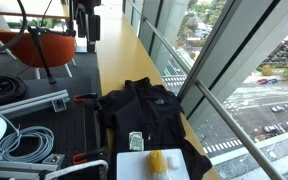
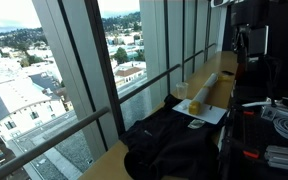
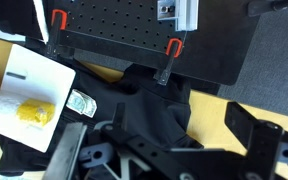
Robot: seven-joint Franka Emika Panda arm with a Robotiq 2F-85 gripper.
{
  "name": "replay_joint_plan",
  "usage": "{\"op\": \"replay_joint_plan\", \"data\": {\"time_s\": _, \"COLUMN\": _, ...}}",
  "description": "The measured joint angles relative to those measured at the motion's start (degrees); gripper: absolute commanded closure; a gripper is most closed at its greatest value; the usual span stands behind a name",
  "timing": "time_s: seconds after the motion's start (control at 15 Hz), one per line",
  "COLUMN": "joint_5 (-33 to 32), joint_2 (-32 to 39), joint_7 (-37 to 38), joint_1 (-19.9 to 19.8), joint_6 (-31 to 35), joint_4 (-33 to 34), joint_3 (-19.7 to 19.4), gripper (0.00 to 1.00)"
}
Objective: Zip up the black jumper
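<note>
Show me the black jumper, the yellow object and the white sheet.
black jumper [image 1: 144, 105], in an exterior view, chest panel.
yellow object [image 3: 32, 113], wrist view, its middle.
white sheet [image 3: 44, 68], wrist view, bare upper part.

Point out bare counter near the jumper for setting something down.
Free: the long wood counter beyond the jumper, along the window; a small wood patch beside it in the wrist view. Crowded: paper against one end, cables past the mat.

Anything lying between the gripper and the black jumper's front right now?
Nothing separates the gripper from the black jumper below it. But a white sheet overlaps its lower edge, and a small fold of dollar bills lies on its front.
</note>
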Motion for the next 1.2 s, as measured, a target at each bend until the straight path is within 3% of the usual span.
{"op": "replay_joint_plan", "data": {"time_s": 1.0, "joint_5": -0.07, "joint_2": 0.0, "joint_7": 0.0, "joint_1": -0.06, "joint_6": 0.0, "joint_4": -0.05, "joint_3": -0.04, "gripper": 0.0}}
{"op": "replay_joint_plan", "data": {"time_s": 1.2, "joint_5": -3.16, "joint_2": 0.03, "joint_7": -0.86, "joint_1": -1.25, "joint_6": 2.35, "joint_4": -1.07, "joint_3": -0.69, "gripper": 0.0}}
